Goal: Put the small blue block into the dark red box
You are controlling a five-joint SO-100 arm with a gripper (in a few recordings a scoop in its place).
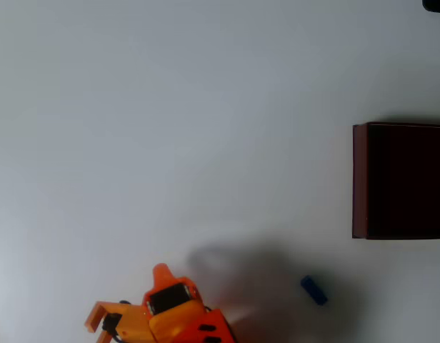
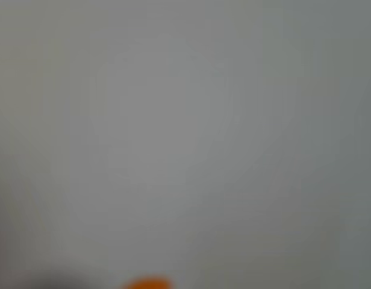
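Block: small, blue, oblong, lying flat on the table in the overhead view, low and right of centre, its long side slanting from upper left to lower right. Nothing touches it.
Box: dark red, at the right edge, partly cut off by the frame; thin reddish-brown left wall, very dark inside. It sits above and to the right of the block, well apart from it, with bare table between them.
Gripper: orange, at the bottom edge left of centre, one tip pointing up; it is well left of the block. I cannot tell whether the jaws are spread or pressed together.
Table: plain pale grey-white, matte, taking up nearly the whole overhead view; a soft grey shadow lies between the gripper and the block.
Wrist view: blurred pale surface, an orange sliver at the bottom edge.
Corner: a dark shape at the top right, too little to identify.
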